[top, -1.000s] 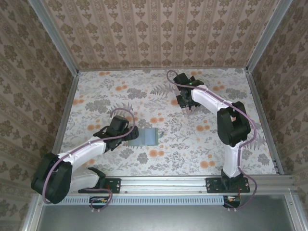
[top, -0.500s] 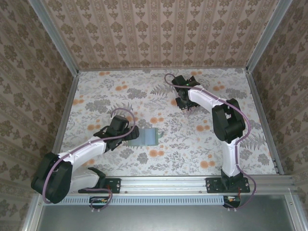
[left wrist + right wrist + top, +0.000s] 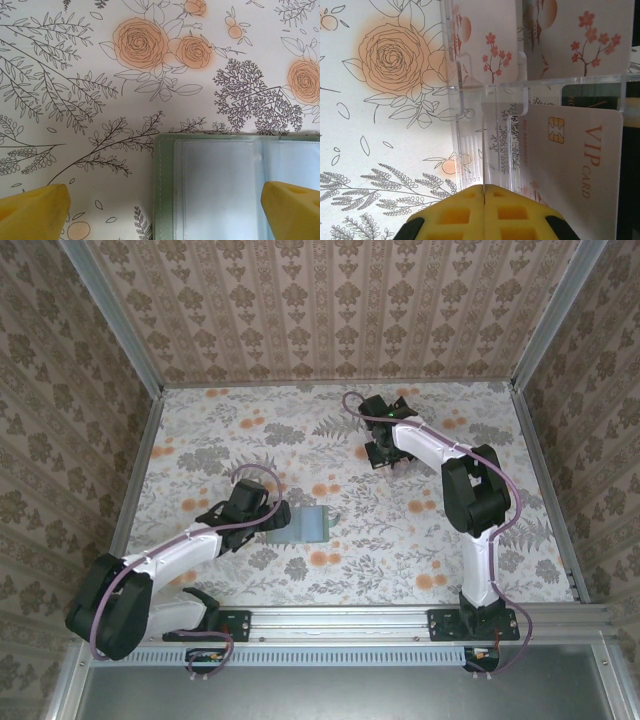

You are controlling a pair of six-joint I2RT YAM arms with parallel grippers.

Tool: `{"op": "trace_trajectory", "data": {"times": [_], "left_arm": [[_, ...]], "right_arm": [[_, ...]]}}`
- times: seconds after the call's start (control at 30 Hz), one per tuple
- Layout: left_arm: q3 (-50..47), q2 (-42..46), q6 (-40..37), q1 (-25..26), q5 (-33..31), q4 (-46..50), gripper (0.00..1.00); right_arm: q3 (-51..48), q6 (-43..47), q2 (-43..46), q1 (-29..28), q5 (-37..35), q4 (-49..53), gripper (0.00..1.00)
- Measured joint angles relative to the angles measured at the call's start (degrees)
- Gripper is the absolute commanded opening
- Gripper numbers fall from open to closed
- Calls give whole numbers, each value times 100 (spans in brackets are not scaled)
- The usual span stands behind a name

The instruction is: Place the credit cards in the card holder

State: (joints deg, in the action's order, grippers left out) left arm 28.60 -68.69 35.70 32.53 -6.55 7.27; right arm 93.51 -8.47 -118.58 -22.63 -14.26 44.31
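Hovering low over the flowered table [image 3: 75, 75], the left gripper [image 3: 164, 209] has its yellow fingertips [image 3: 35, 210] spread wide, holding nothing. The card holder [image 3: 230, 190] lies open and flat between them, its green stitched edge toward the left fingertip and its pale clear pockets reaching toward the right one. From the overhead camera, the same card holder [image 3: 314, 525] sits near the middle of the table, just right of the left gripper [image 3: 270, 522]. The right gripper [image 3: 385, 454] works well apart from it, toward the far side. At the right wrist, the right gripper [image 3: 484, 200] has its two yellow fingers [image 3: 455, 217] pressed together against a clear rack [image 3: 470, 125]. A thin upright edge rises from the seam between them, but whether that is a card pinched edge-on or only a partition of the rack cannot be told from this angle. Just to the right of the fingers, a pale card [image 3: 575, 165] with a gold chip and the words "VIP CARD" leans at a tilt in the rack. Behind it, two more cards [image 3: 487, 40] printed with pink blossom stand upright in the rack's rear slots, and a dark panel [image 3: 592, 102] shows below the right-hand one.
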Motion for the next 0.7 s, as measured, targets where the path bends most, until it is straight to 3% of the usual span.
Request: {"op": "trace_trajectory", "data": {"times": [0.3,0.57,0.7], "left_arm": [[0,0,0,0,42,2,100],[0,13,-7,0,37,48,100],[0,55,-74,0,17,131,100]], "right_arm": [[20,85,221,31,398,111,0],[-2,-120,1248,-20,1019,72,0],[-511,-634,1961,-328,1550,-446,0]]}}
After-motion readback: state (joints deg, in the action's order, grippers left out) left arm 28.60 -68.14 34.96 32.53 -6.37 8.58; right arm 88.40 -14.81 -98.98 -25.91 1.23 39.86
